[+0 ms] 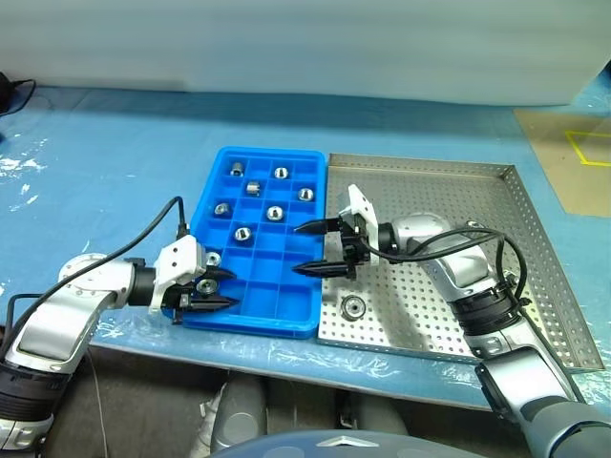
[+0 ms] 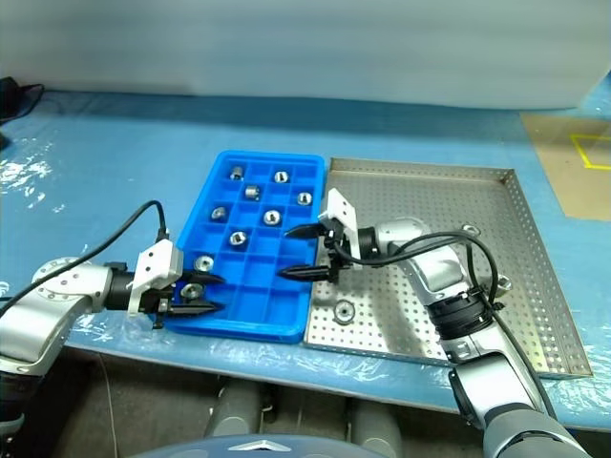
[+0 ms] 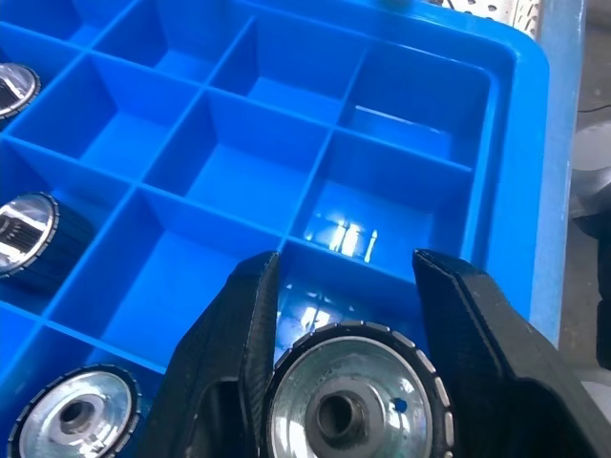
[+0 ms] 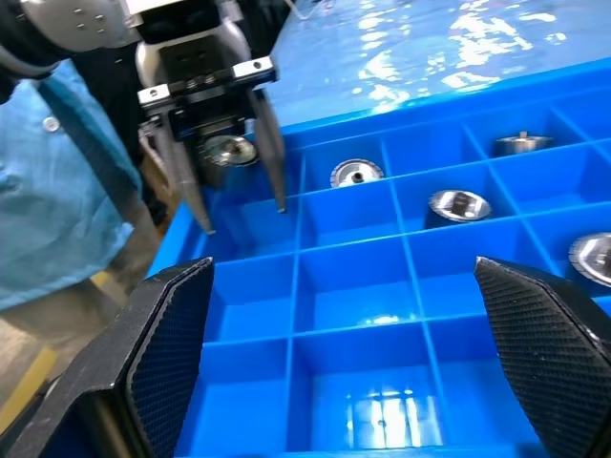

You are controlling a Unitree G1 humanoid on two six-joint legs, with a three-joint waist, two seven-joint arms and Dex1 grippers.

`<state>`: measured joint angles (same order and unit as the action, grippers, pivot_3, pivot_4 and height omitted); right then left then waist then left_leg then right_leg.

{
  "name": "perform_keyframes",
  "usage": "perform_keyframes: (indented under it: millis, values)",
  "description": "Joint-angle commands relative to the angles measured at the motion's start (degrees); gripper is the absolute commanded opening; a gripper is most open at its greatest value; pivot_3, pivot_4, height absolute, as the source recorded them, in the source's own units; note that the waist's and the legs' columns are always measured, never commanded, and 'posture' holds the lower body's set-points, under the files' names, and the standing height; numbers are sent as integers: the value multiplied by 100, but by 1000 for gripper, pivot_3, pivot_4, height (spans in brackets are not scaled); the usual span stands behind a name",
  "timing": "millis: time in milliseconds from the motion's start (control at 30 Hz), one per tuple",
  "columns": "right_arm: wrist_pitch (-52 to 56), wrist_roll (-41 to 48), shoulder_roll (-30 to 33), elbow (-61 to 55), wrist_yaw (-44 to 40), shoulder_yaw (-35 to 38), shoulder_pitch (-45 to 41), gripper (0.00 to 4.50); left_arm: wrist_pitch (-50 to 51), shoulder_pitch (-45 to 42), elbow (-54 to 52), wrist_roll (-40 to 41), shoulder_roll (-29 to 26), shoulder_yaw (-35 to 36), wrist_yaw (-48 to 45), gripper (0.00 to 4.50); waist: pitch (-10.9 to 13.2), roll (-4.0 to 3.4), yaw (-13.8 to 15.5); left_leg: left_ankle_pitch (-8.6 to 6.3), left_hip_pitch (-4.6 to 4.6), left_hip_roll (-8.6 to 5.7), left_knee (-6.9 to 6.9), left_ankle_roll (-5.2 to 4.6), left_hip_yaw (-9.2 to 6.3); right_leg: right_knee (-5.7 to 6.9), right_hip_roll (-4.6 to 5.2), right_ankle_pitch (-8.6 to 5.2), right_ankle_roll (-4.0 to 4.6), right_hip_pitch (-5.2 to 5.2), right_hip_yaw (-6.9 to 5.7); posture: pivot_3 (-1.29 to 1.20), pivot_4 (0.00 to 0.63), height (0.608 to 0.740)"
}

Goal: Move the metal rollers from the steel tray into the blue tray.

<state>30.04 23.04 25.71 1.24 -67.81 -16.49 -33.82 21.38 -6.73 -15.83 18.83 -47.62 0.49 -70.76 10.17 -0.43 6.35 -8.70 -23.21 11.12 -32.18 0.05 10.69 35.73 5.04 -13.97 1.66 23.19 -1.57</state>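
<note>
While L gripper (image 1: 225, 289) is clamped on a shiny silver ring-shaped metal roller (image 3: 348, 405) over the near-left cell of the bright blue gridded plastic tray (image 1: 286, 310), w/ R gripper (image 1: 310, 249) gaping empty above the same tray, early release risks roller catching a divider & tipping into an occupied cell.

Silver-grey metal arms with black ribbed wrist joints, each trailing looped black cable, end in white mounting blocks; the left gripper (image 1: 221, 288) and right gripper (image 1: 307, 249) carry tapered, textured black fingers.
</note>
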Motion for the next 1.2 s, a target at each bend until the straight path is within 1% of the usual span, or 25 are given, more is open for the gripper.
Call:
perform_keyframes:
  millis: [33,167,233,267,333,433,567,667,767,867,967,1100,1200]
  values:
    - [-114,-48,-34,-157,42,51,-74,4500,-198,-117,33,-29,-18,-92,23,1926,0,0,0,0,0,1,0,0,0,0,-1,0,1,0,0,156,150,740]
    - [-151,-125,2,-164,112,105,-11,4500,-194,-242,160,-103,-50,-247,52,1926,0,1,-11,3,1,2,1,5,0,1,-2,-1,1,1,0,143,150,740]
    - [-189,-174,12,-190,174,127,47,4500,-125,-363,214,-138,-86,-345,28,2626,-1,1,-11,3,1,5,1,5,0,2,-3,-1,1,1,0,134,150,740]
    - [-193,-183,8,-198,208,133,67,4500,-189,-438,241,-235,-56,-389,117,2813,-1,2,-11,3,1,5,1,5,0,2,-3,-1,1,1,0,127,150,740]
    - [-169,-167,-4,-229,265,152,100,4500,-150,-581,215,-270,-7,-473,178,3463,-1,2,-15,4,1,5,0,6,0,3,-3,-1,1,1,0,118,150,740]
    - [-144,-149,-10,-279,343,175,139,4500,-11,-775,152,-190,96,-550,248,3463,-1,2,-26,5,1,3,-2,8,0,4,-3,0,1,0,2,105,150,740]
    - [-100,-126,30,-373,428,213,210,4500,-142,-985,257,-265,289,-630,415,3463,-1,2,-49,8,1,4,-2,13,0,4,-4,0,2,1,1,85,150,740]
    - [14,-82,179,-553,493,334,341,4500,120,-1329,206,72,492,-558,436,3463,-2,3,-50,10,0,4,-2,15,0,4,-4,0,2,1,2,55,150,740]
    - [211,32,478,-830,498,562,536,4500,302,-1726,274,398,652,-508,308,3463,-2,3,-36,10,-2,-1,-7,16,1,6,-2,0,2,-1,2,15,150,740]
    - [342,87,854,-1122,479,728,874,4500,342,-1912,338,595,680,-617,29,3463,-5,6,-76,10,4,-5,-10,15,2,5,-2,0,1,-6,10,-21,150,740]
    - [489,176,1238,-1488,530,943,1512,4500,271,-2000,466,570,819,-888,-148,3463,-5,5,-98,10,7,-1,-8,14,3,2,-6,0,1,-6,11,-65,150,740]
    - [551,150,1416,-1734,666,1028,1998,4500,118,-1954,535,417,957,-1213,-296,3463,-6,3,-143,7,8,10,-7,9,8,0,-15,-1,2,-5,12,-97,150,740]
    - [489,35,1439,-1808,781,947,2134,4500,114,-1906,472,431,980,-1333,-373,3463,-6,3,-234,4,9,15,-14,5,10,5,-18,0,2,-5,14,-106,150,740]
